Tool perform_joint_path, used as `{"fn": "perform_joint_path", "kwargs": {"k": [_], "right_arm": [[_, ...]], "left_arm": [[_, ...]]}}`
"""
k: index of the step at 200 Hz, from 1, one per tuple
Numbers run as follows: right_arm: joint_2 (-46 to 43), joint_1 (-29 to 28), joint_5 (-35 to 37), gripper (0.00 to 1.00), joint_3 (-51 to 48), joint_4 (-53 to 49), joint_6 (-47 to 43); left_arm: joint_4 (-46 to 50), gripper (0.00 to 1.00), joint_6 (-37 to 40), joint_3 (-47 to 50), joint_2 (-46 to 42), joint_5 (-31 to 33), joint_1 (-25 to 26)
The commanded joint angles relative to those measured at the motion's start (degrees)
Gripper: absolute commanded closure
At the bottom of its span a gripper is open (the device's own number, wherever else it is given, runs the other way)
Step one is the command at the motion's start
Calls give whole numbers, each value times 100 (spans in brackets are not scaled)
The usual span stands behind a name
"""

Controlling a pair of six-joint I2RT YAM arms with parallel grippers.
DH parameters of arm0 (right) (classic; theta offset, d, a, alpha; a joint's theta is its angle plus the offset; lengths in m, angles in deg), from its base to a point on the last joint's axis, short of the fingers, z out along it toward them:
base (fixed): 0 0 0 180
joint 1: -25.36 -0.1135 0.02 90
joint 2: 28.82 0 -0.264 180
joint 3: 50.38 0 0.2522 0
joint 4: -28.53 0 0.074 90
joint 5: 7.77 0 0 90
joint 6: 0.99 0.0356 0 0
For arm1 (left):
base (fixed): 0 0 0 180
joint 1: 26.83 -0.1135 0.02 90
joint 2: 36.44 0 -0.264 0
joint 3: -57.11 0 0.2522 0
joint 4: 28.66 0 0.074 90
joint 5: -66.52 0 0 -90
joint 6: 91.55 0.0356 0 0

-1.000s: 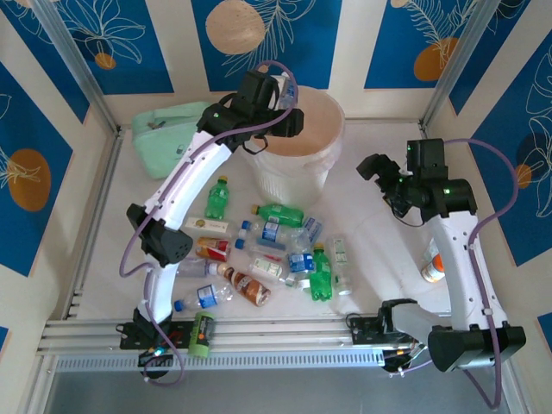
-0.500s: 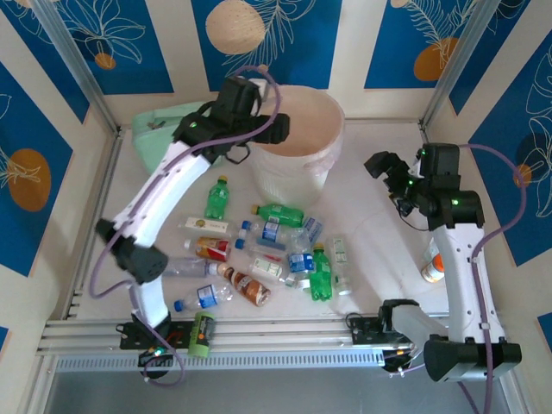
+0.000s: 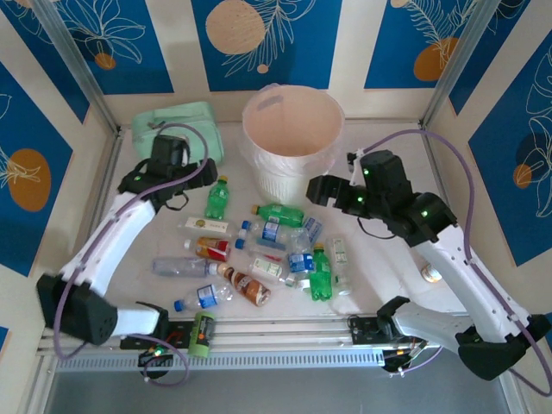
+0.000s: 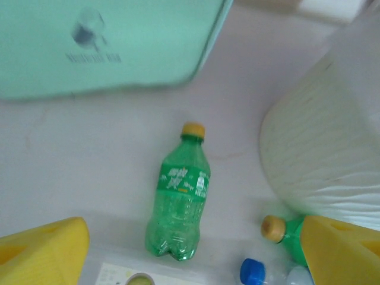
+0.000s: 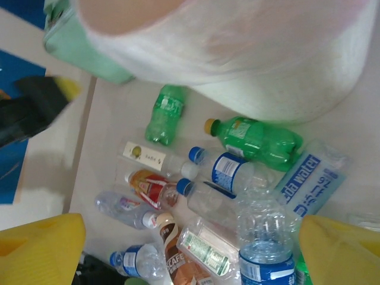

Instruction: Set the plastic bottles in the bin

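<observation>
The plastic bottles (image 3: 267, 250) lie scattered on the table (image 3: 379, 259) at lower centre of the top view. They look light and thin-walled, likely slippery and quick to roll. Just up-frame, the left gripper (image 4: 193, 237) hangs wide and empty over a lone green bottle (image 4: 178, 205) — best pinched squarely across its labelled middle. The right gripper (image 5: 190, 237) is likewise wide and empty. The bin (image 3: 289, 177) stands at upper centre.
</observation>
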State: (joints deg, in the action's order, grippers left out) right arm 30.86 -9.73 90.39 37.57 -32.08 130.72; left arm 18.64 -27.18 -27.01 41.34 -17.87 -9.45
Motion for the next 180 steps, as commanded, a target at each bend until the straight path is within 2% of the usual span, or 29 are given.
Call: {"fn": "perform_joint_path", "kwargs": {"k": [1, 21, 51, 97, 180], "right_arm": [[124, -645, 676, 7, -6, 129, -121], [290, -1038, 998, 9, 46, 73, -57], [438, -1250, 1125, 10, 84, 114, -5], [464, -1271, 1147, 10, 133, 201, -10], [535, -1288, 1064, 10, 166, 207, 12]], "left_arm": [[-576, 10, 40, 92, 571, -622, -93], [-753, 11, 119, 0, 1039, -525, -96], [-819, 11, 305, -206, 1565, -505, -133], [-845, 12, 532, -340, 2231, -683, -134], [-793, 17, 585, -461, 2892, -525, -130]]}}
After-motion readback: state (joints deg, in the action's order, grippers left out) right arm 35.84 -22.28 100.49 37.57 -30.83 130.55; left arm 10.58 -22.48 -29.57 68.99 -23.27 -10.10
